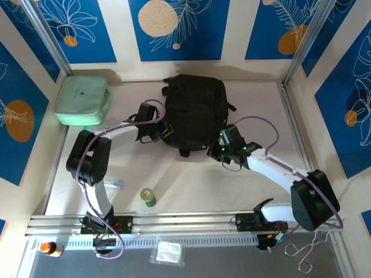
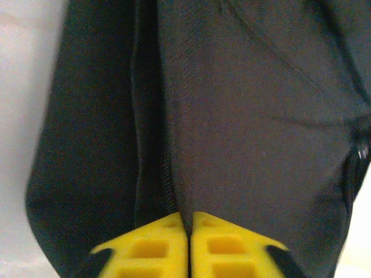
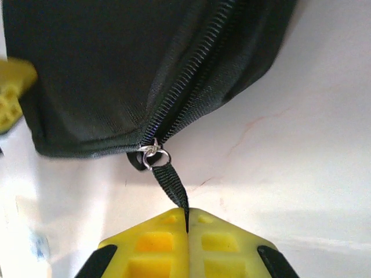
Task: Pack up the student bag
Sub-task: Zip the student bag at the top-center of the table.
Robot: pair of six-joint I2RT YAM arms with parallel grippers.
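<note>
Right gripper (image 3: 186,217) is clamped tight on the black pull strap (image 3: 173,185) of one zipper, at the near right corner of the student bag (image 1: 194,110). Left gripper (image 2: 189,223), at the bag's near left side, has its yellow jaws pressed together on a fold of black fabric. Two grippers, both on one bag! Nearer than the bag, to its left, stands one small green container (image 1: 148,197). Well left of the bag's far end lies one mint green case (image 1: 82,99).
</note>
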